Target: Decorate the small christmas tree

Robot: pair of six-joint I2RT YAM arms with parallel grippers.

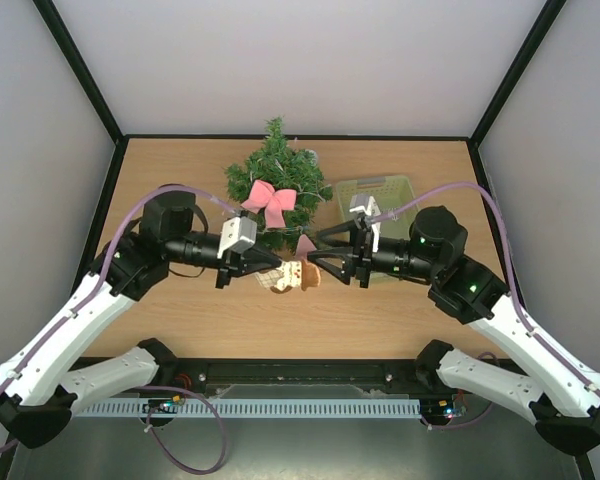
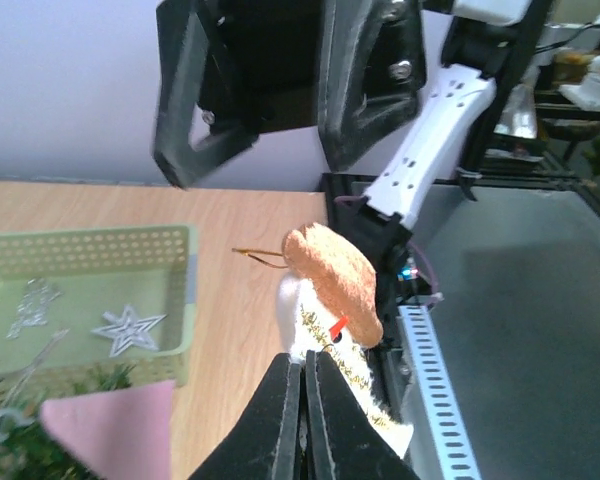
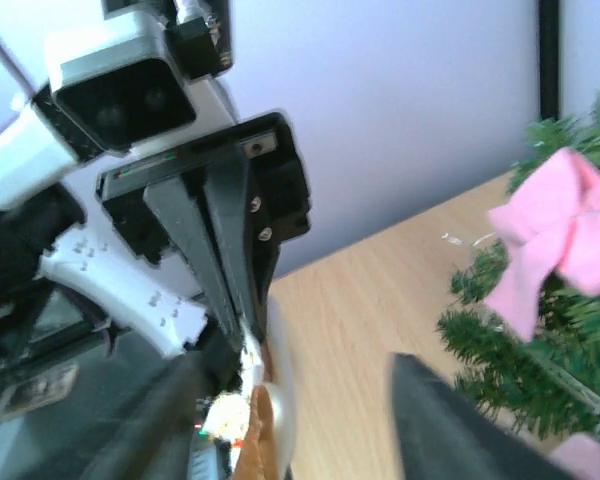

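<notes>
**Top view**
- Christmas tree [image 1: 276, 178]: lying flat at the upper middle of the table [image 1: 280, 325], wearing a pink bow [image 1: 270, 202].
- Basket [image 1: 375, 190]: sitting just right of the tree, partly hidden by the right arm.
- Left gripper [image 1: 277, 266]: reaching in from the left and clenching a small plush ornament [image 1: 298, 276] at mid-frame, just below the tree.
- Right gripper [image 1: 314, 252]: pointing in from the right, its jaws standing released on either side of the ornament's upper end.

**Left wrist view**
- Left jaws: pressing together at the bottom centre, pinching the ornament's white, gold-trimmed body, with its brown cap sticking up above them.
- Right jaws: hanging spread apart at the top of the frame, gripping nothing.
- Basket: lying at the left, holding a silver star [image 2: 128, 328] and another silvery piece.
- Tree: showing only as green needles in the lower left corner, beside a pink cloth flap [image 2: 110, 430].

**Right wrist view**
- Left gripper: coming down from the upper left, its jaws closing on the ornament at the bottom.
- Right fingers [image 3: 450, 430]: blurring along the lower edge, wide apart.
- Tree: filling the right edge, with the bow hanging on it.
</notes>
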